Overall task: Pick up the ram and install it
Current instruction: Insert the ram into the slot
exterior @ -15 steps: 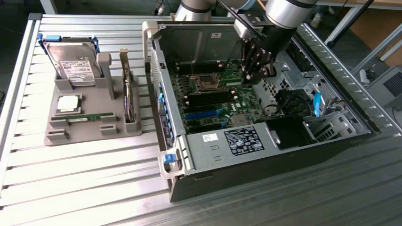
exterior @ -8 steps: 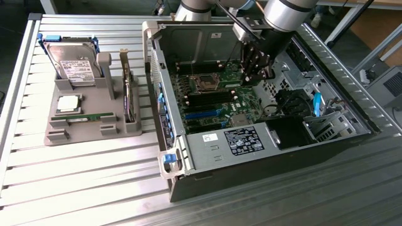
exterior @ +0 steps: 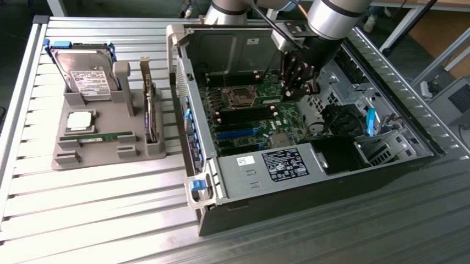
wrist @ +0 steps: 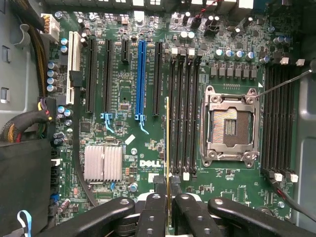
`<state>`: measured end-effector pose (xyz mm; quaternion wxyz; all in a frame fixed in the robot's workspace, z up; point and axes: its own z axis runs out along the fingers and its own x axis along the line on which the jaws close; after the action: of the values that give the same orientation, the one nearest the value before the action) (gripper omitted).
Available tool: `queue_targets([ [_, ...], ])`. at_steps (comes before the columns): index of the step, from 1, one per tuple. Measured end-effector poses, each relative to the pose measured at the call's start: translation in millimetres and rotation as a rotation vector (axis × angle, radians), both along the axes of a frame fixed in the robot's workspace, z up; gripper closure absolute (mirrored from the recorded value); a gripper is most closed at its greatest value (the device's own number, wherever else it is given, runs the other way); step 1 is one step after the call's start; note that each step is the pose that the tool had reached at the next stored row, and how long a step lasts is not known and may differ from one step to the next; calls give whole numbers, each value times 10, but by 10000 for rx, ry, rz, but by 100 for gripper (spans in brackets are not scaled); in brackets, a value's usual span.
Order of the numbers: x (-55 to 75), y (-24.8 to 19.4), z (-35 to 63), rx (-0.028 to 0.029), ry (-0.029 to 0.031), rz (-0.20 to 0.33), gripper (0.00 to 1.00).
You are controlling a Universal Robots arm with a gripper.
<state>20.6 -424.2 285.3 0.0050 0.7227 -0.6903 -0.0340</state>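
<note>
Exterior view: An open computer case [exterior: 309,181] lies on its side on the slatted metal desk [exterior: 96,220], toward the exterior view's right. The arm reaches down into the case from the far edge of the desk. The hand [exterior: 300,91] hangs over the motherboard [exterior: 253,118], beside the processor socket [exterior: 239,98]. Its fingers are nearly closed on the ram [exterior: 291,77], which stands on edge between them. A grey parts holder [exterior: 103,148] sits on the desk toward the exterior view's left, well apart from the case. It carries a hard drive [exterior: 87,74], a processor [exterior: 79,122], a second green memory stick [exterior: 99,139] standing on edge, and an upright card [exterior: 151,118].

Wrist view: The hand [wrist: 169,210] grips the ram [wrist: 168,148] between its two inner fingers [wrist: 153,215], which are drawn in close on the thin board. The ram appears edge-on as a narrow yellowish-green line. It stands above the motherboard [wrist: 123,84], just beside the bank of black memory slots [wrist: 183,108] next to the processor socket [wrist: 231,126]. Whether its lower edge touches a slot cannot be determined. A heatsink [wrist: 103,162] and a blue expansion slot [wrist: 141,79] lie on the other side of the ram from the socket.
</note>
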Motion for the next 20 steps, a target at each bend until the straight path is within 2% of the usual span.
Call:
queue_targets([
  [20, 0, 0, -129, -1, 0, 0, 87],
])
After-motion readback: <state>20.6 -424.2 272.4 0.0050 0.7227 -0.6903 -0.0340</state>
